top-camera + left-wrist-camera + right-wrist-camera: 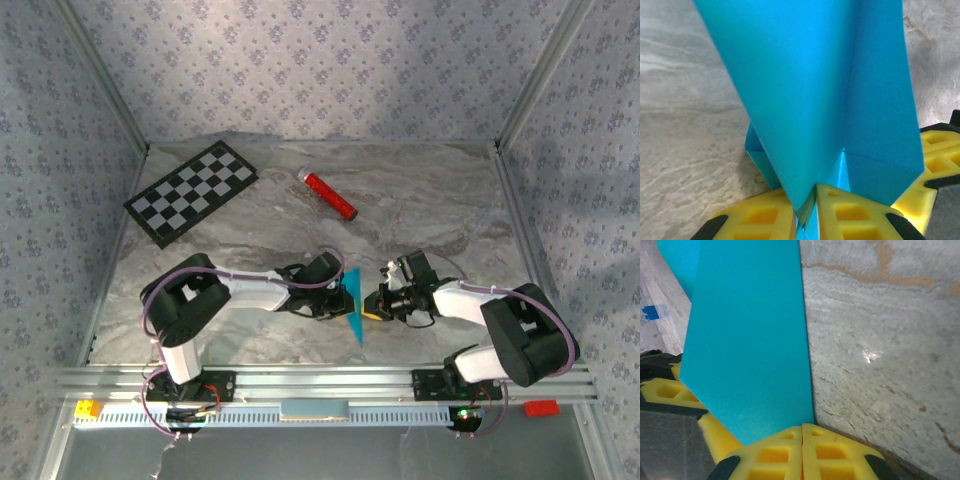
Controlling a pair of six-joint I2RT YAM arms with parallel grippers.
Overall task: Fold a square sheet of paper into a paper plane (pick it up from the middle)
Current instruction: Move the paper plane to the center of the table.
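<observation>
The paper plane [353, 300] is a narrow, pointed fold of bright cyan paper, standing on edge between my two grippers near the table's front middle. My left gripper [337, 300] comes at it from the left. In the left wrist view its yellow pads [765, 217] are shut on the plane's folded layers [815, 100], which run down into the seam at my left gripper [807, 215]. My right gripper [376, 306] meets it from the right. Its pads [830, 450] are pressed together at the right gripper [802, 432], with a flat cyan panel [750, 340] rising from the tips.
A black-and-white checkerboard [190, 192] lies at the back left and a red cylinder [330, 195] at the back middle of the marbled table [450, 200]. Patterned walls and metal posts enclose it. A yellow block [88, 408] and a red block [540, 407] sit on the front rail.
</observation>
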